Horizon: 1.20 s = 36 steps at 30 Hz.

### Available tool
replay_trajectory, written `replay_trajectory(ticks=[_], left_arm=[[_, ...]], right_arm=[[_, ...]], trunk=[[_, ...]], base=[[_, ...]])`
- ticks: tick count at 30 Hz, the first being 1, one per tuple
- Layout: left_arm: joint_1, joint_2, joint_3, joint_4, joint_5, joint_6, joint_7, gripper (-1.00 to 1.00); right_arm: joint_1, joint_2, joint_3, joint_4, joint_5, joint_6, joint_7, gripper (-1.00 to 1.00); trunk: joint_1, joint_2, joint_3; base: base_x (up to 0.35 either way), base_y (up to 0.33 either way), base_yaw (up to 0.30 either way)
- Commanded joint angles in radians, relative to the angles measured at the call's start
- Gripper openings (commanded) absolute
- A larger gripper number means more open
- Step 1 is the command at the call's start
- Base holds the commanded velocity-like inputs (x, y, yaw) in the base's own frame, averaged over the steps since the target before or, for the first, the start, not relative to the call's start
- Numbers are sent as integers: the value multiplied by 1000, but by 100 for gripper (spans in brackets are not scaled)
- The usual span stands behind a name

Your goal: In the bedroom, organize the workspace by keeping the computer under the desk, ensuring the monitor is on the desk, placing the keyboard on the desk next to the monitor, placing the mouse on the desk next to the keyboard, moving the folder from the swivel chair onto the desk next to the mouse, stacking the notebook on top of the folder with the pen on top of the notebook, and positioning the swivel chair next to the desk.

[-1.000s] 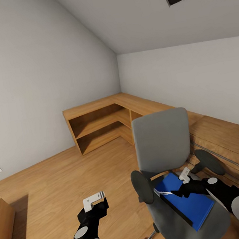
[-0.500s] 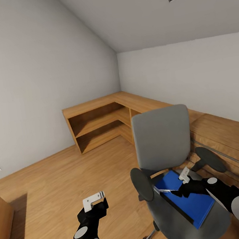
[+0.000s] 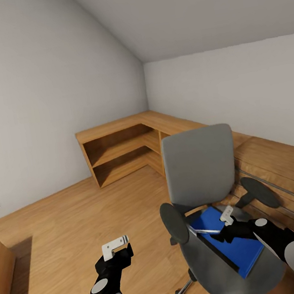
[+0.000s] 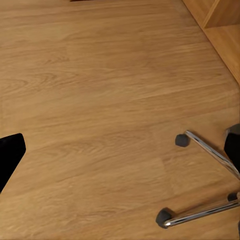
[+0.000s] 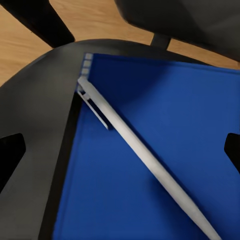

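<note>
The swivel chair [image 3: 199, 164], grey with black armrests, stands at the right on the wood floor. A bright blue folder [image 3: 235, 247] lies flat on its seat, with a thin silver pen [image 3: 205, 230] lying slantwise across it. A black strip along one edge of the folder looks like the notebook [image 3: 211, 249] underneath. My right gripper [image 3: 227, 217] hovers just above the folder, open. In the right wrist view the pen [image 5: 140, 150] and folder [image 5: 175, 110] sit between its spread fingertips. My left gripper [image 3: 116, 247] hangs open over bare floor left of the chair.
A light-wood L-shaped low shelf [image 3: 118, 144] fills the far corner and runs on along the right wall behind the chair. The chair's chrome legs and casters [image 4: 200, 147] spread over the floor near my left gripper. A wooden edge [image 3: 2, 269] shows at the far left.
The whole head view has tilted down a little. Both arms, the chair and the things on its seat keep their places.
</note>
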Motion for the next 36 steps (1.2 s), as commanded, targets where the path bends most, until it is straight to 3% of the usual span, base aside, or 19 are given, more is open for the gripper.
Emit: replay_trajectory(ticks=[1,12,36], left_arm=[[-1,0,-1,-1,8,2,8,100],[-1,0,-1,-1,8,3,8,100],[-1,3,-1,-1,10,3,7,100]], right_arm=[[-1,-1,-1,0,11,-8,1,100],[-1,-4,-4,0,11,-7,0,100],[-1,-15,-5,1,9,-6,0,100]], trunk=[[4,-8,-4],[46,-85,-39],[46,-85,-39]], base=[[0,0,0],[0,0,0],[22,0,0]])
